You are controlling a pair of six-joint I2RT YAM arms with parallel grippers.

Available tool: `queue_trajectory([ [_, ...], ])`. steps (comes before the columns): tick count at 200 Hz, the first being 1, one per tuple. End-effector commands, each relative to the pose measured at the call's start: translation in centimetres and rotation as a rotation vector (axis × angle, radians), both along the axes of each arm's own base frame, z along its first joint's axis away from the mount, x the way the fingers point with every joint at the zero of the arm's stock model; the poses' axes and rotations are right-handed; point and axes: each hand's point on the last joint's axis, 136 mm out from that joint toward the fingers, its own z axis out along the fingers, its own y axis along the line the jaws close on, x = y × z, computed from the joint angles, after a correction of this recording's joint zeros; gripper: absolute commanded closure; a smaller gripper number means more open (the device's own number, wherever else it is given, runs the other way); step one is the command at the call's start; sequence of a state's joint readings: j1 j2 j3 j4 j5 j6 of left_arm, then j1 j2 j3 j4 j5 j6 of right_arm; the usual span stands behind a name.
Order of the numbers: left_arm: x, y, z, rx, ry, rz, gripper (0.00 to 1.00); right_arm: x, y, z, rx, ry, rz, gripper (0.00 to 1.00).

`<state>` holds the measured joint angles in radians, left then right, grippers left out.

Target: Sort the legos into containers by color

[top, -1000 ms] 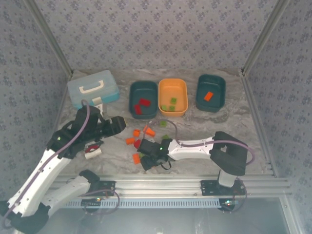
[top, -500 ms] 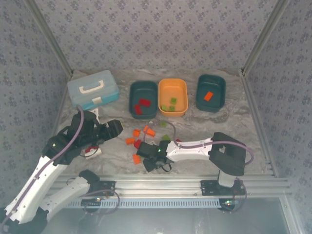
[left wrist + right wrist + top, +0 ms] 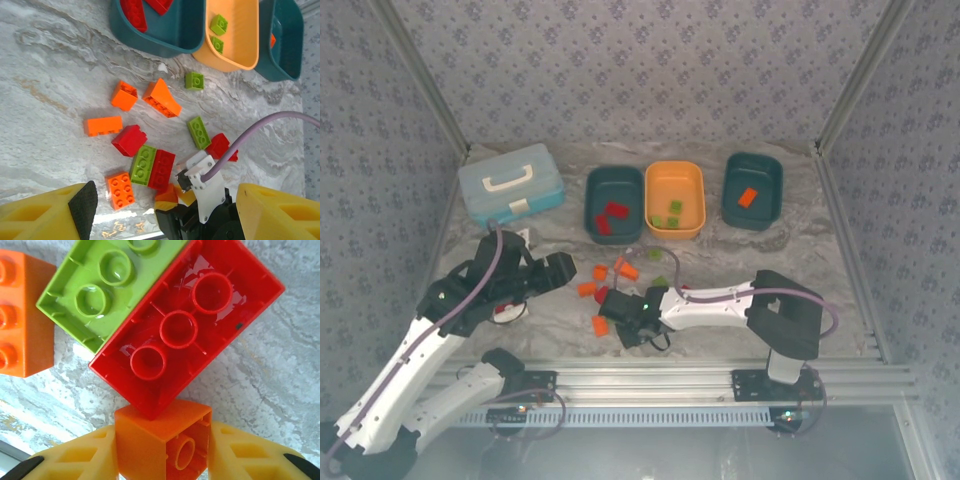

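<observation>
Right pincer (image 3: 162, 457) pinches the small orange square plastic brick (image 3: 160, 440) on the marbled surface (image 3: 260, 365), hard against an upturned red oblong brick (image 3: 185, 330), so lift straight up to clear it, bound for the dark teal tub (image 3: 760, 175) holding orange, while left pincer (image 3: 555, 270) hangs wide.

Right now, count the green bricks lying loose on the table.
3 green bricks: one just outside the orange tub, one mid-table, one flush against a red brick. The right arm could hide more.
</observation>
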<state>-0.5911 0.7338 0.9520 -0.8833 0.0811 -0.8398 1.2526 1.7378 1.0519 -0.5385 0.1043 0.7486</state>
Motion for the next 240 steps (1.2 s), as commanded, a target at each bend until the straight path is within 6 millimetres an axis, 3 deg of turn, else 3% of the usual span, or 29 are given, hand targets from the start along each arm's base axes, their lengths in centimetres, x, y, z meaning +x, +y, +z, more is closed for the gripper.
queue_trajectory([
  [1, -0.3, -2.0, 1.6, -0.112, -0.037, -0.077, 0.25, 1.0, -1.1, 3.7, 0.025, -0.066, -0.043, 0.60],
  [21, -0.5, -3.1, 2.5, -0.158, -0.054, -0.119, 0.25, 2.5, -3.0, 7.3, 0.062, -0.116, -0.092, 0.61],
  [45, 0.0, -3.9, 3.9, -0.196, -0.083, -0.131, 0.24, 5.8, -6.0, 11.8, 0.116, -0.185, -0.171, 0.62],
  [76, 1.1, -5.9, 4.7, -0.229, -0.110, -0.156, 0.25, 12.7, -12.9, 16.1, 0.127, -0.281, -0.356, 0.63],
  [91, 1.6, -7.4, 4.5, -0.230, -0.108, -0.182, 0.25, 16.2, -16.9, 16.9, 0.125, -0.313, -0.475, 0.63],
  [94, 1.7, -7.7, 4.4, -0.228, -0.108, -0.187, 0.25, 17.4, -17.7, 18.1, 0.145, -0.335, -0.506, 0.63],
  [112, 2.2, -9.7, 3.9, -0.208, -0.104, -0.218, 0.25, 21.8, -22.3, 19.0, 0.157, -0.366, -0.645, 0.62],
  [136, 2.6, -11.9, 3.3, -0.193, -0.104, -0.248, 0.25, 26.8, -27.2, 17.1, 0.142, -0.316, -0.777, 0.62],
  [167, 2.8, -13.4, 2.8, -0.170, -0.098, -0.266, 0.25, 31.6, -30.2, 13.4, 0.132, -0.222, -0.838, 0.62],
  [180, 2.8, -13.6, 2.8, -0.166, -0.097, -0.271, 0.25, 32.8, -30.8, 11.3, 0.119, -0.158, -0.847, 0.61],
  [205, 2.6, -13.4, 2.6, -0.153, -0.094, -0.269, 0.25, 34.8, -30.9, 9.1, 0.117, -0.106, -0.832, 0.61],
  [240, 2.4, -13.0, 2.0, -0.134, -0.086, -0.257, 0.25, 35.3, -30.3, 6.5, 0.113, -0.001, -0.819, 0.60],
])
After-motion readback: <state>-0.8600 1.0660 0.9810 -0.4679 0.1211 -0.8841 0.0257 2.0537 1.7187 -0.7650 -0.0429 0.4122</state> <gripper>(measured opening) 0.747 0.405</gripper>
